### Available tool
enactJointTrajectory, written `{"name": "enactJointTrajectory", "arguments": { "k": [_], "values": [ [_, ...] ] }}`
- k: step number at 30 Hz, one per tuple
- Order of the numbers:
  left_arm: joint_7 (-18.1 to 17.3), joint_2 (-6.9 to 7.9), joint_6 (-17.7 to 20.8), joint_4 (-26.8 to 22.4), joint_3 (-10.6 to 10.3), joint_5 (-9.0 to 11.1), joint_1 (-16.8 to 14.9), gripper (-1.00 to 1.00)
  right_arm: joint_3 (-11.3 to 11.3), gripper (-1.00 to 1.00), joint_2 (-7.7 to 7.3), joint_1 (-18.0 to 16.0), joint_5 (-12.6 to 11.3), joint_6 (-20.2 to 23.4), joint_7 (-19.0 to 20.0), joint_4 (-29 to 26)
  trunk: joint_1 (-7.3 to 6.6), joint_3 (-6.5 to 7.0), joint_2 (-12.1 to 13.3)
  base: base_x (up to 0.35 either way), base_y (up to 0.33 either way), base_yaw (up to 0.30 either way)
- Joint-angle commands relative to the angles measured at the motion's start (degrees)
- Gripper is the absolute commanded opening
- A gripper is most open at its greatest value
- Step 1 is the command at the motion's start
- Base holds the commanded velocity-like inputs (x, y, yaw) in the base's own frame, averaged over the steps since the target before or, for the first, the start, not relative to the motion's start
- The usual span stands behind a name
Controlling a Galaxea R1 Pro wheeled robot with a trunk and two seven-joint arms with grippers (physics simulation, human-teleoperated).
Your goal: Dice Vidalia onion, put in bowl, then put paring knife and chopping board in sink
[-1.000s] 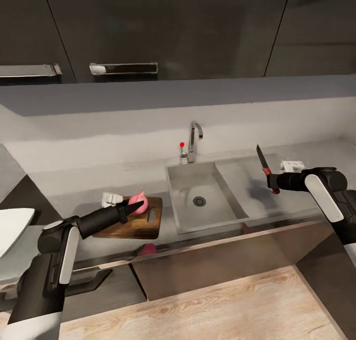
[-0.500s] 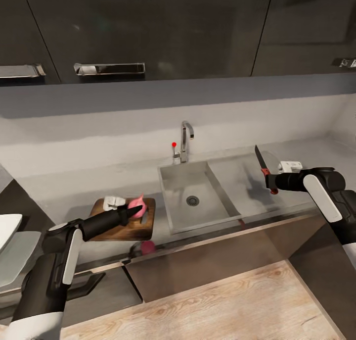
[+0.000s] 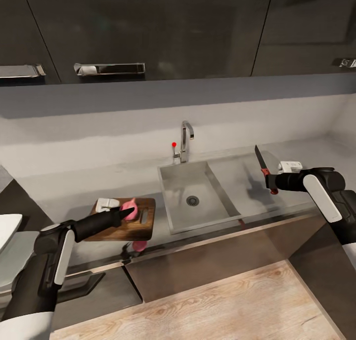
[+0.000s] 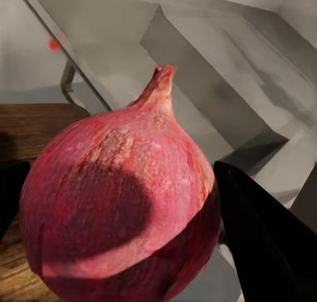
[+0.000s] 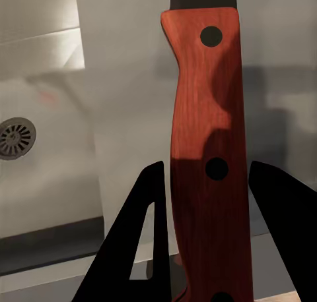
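The left hand (image 3: 129,212) is clamped on the onion (image 3: 130,205) over the chopping board (image 3: 126,226), left of the sink (image 3: 195,194), probably to set it down, while the right hand (image 3: 271,183), right of the sink, grips the paring knife (image 3: 262,168) point-up, ready to cut.

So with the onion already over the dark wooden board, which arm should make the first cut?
Right, probably. The right gripper already holds the red-handled paring knife, blade up, beyond the steel sink; the left gripper holds the pink onion.
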Motion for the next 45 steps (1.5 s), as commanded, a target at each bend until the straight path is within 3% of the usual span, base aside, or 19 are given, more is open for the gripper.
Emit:
{"name": "enactJointTrajectory", "arguments": {
  "k": [1,2,8,30,36,45],
  "values": [
    [0.0,0.23,0.5,0.0,0.2,0.3,0.0,-1.0,0.2,-1.0,-0.06,-0.1,-0.4,0.1,-0.4,0.0,0.03,-0.11,-0.1,0.0,0.0,0.0],
    [0.0,0.97,0.5,-0.2,0.4,0.4,0.0,-1.0,0.2,-1.0,-0.06,-0.1,-0.4,0.1,-0.4,0.0,0.03,-0.11,-0.1,0.0,0.0,0.0],
    [0.0,1.83,0.7,-2.6,0.6,0.4,0.0,-1.0,0.2,-1.0,-0.06,-0.1,-0.4,0.1,-0.4,0.0,0.03,-0.11,-0.1,0.0,0.0,0.0],
    [0.0,1.93,0.9,-3.9,2.0,0.4,0.0,-1.0,0.3,-1.0,-0.06,-0.1,-0.4,0.2,-0.4,0.0,0.03,-0.11,-0.1,0.0,0.0,0.0],
    [0.0,2.56,1.0,-3.3,4.6,0.4,0.0,-1.0,0.3,-1.0,-0.06,-0.1,-0.4,0.2,-0.4,0.0,0.03,-0.11,-0.1,0.0,0.0,0.0],
    [0.1,2.86,0.8,-1.6,4.9,0.3,0.0,-1.0,0.3,-1.0,-0.06,-0.1,-0.4,0.2,-0.4,0.0,0.03,-0.11,-0.1,0.0,0.0,0.0]
  ]
}}
